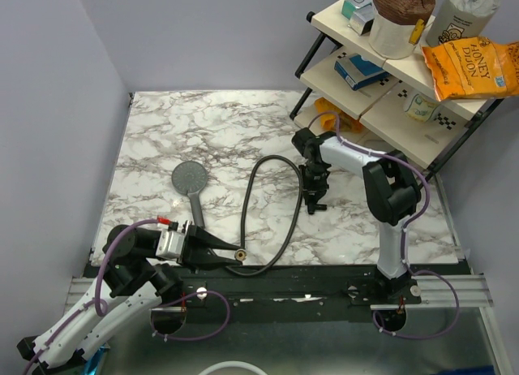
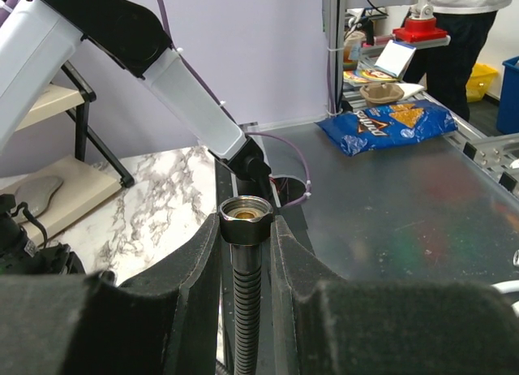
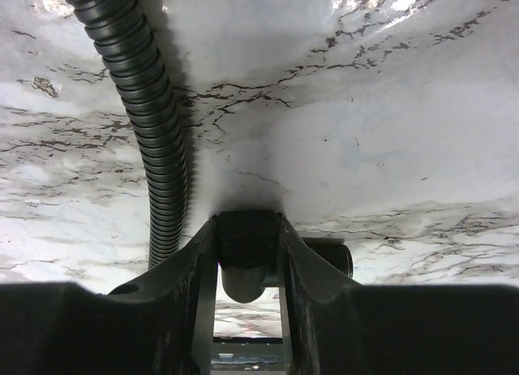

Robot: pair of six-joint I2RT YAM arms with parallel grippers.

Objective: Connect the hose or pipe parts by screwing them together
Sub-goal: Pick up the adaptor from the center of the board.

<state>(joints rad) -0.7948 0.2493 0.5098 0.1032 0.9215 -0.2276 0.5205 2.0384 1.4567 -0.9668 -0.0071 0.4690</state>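
Near the table's (image 1: 227,123) front edge, left tool (image 1: 231,256) grips the hose (image 1: 280,221) behind its brass nut (image 2: 246,215) — likely for threading; right tool (image 1: 315,203) pinches a separate black fitting — shower head (image 1: 190,180) lies free mid-table.

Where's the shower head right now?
Top view: the shower head lies on the marble table, left of centre, just beyond the left gripper, left of the hose.

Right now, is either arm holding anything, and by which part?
Both hold something: the left fingers clamp the black hose just below its brass nut; the right fingers appear to pinch a separate dark fitting.
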